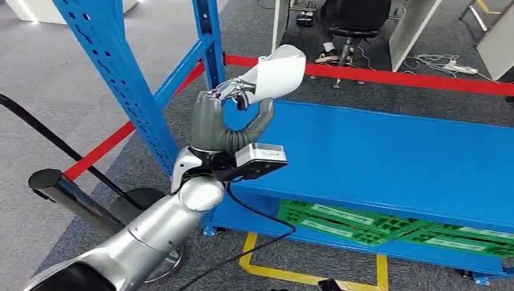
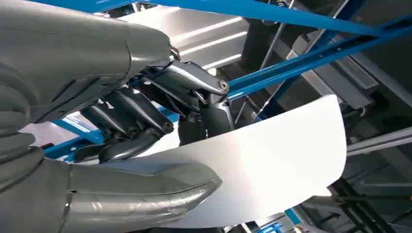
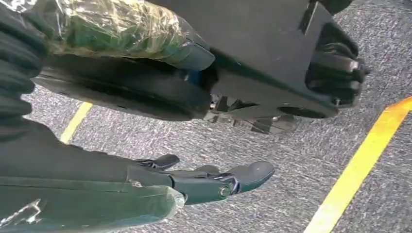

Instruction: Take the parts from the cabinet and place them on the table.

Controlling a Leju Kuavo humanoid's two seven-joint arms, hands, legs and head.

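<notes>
The left hand (image 1: 227, 115) is raised above the near-left corner of the blue shelf (image 1: 388, 157), and it's gripping a curved white part (image 1: 279, 73). In the head view the thumb comes up on the right side of the part while the darker fingers (image 1: 233, 91) wrap its left end, so the part sticks out up and to the right of the hand, held in the air and well clear of the shelf surface. The left wrist view is close up: thumb (image 2: 141, 194) pressed on one face of the white part (image 2: 272, 165), dark fingers (image 2: 145, 126) on the other. The far edge of the part is in full view there, but its full shape is hard to make out.

The right hand (image 3: 209, 179) hangs down over grey carpet (image 3: 301, 160) with a yellow floor line (image 3: 359, 160) beside it. Its fingers are stretched out and apart, holding nothing.

Under the blue shelf there's a green pallet (image 1: 363, 224), mostly hidden by the shelf above it. A red bar (image 1: 412, 79) runs along the far side, and the blue upright post (image 1: 121, 79) is cut off at the top of the head view.
</notes>
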